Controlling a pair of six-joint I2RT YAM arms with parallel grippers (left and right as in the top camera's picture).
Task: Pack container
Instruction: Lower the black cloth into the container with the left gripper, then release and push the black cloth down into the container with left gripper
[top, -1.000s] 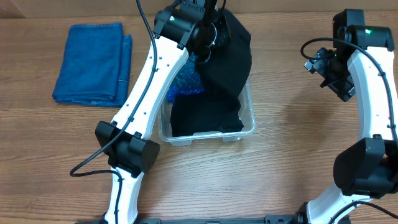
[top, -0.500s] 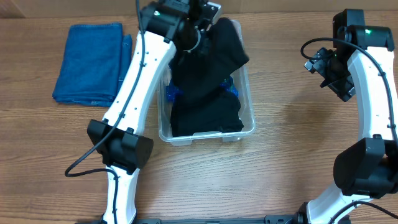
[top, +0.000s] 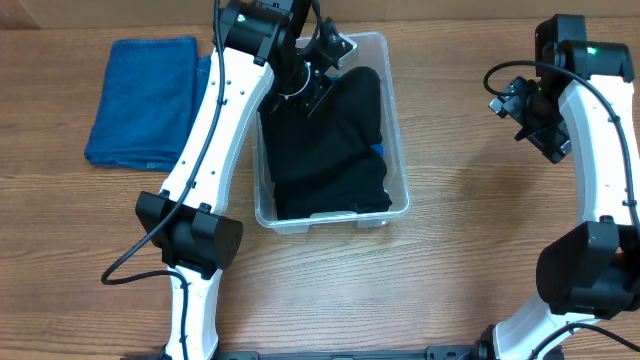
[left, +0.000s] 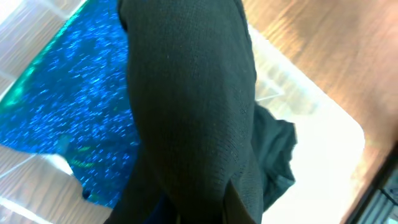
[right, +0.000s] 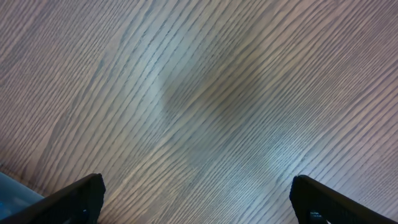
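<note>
1. The left end effector (top: 312, 78) is holding part of the black cloth (top: 335, 150) up above the container (top: 398, 190). In its wrist view the cloth fills the middle of the picture and hides the fingers. It is clenched on the cloth.
2. Under this end effector, the rest of the cloth lies inside the container. It covers most of the floor from the far end to the near wall.
3. Just beside the cloth, a shiny blue item (left: 68, 106) lies in the container, partly under the cloth. From overhead only a sliver of it shows.
4. The container stands on the surface (top: 450, 280) between the two arms. It is directly below the left end effector and well apart from the right one.
5. Farther out, on the side away from the right arm, a folded blue towel (top: 145, 100) lies flat on the surface, outside the container.
6. The right end effector (right: 200, 200) hangs above bare wood. Its fingertips (right: 78, 198) are spread wide, with nothing between them and nothing touching them.
</note>
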